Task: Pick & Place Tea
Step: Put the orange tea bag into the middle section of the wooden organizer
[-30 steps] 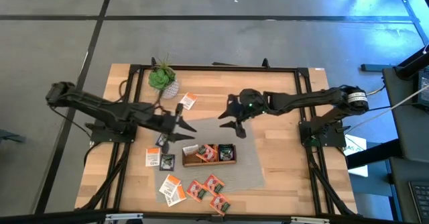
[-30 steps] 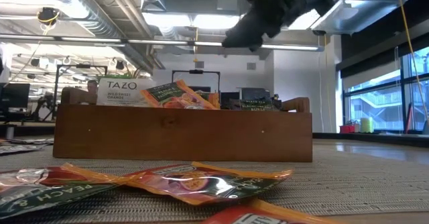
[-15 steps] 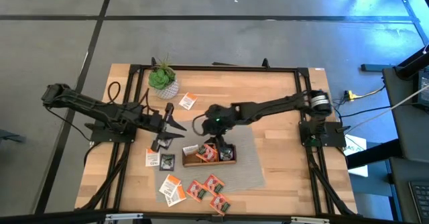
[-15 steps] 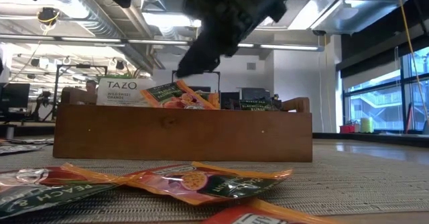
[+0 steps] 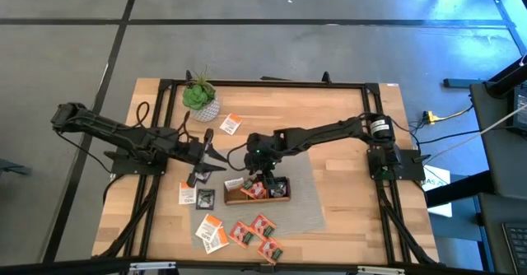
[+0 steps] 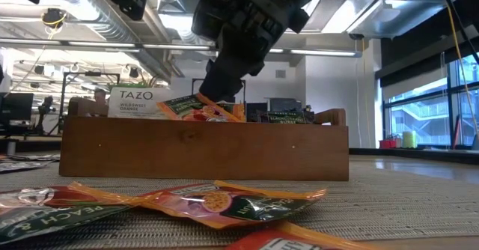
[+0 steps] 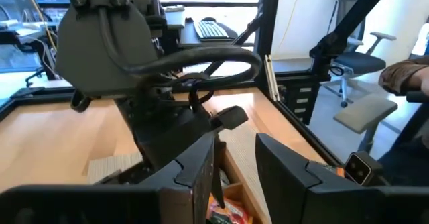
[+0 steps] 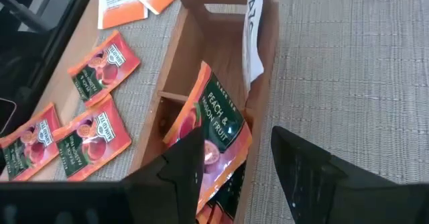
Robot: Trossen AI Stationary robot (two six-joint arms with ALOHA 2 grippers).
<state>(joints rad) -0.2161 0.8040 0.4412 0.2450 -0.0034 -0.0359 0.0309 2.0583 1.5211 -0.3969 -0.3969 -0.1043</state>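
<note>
The right gripper [image 5: 262, 173] hangs over the middle compartment of the wooden tray [image 5: 284, 198], its fingers [image 8: 184, 158] parted with nothing between them; one finger's tip sits at the upright red peach sachet [image 8: 216, 125] standing in that compartment, but whether it touches I cannot tell. A white sachet [image 8: 253, 29] stands in the left compartment. More red sachets [image 5: 254, 230] lie loose on the grey mat [image 5: 309, 213] near the tray. The left gripper [image 5: 216, 154] waits above the tabletop [image 5: 346, 118] left of the tray, fingers [image 7: 285, 170] apart and empty.
</note>
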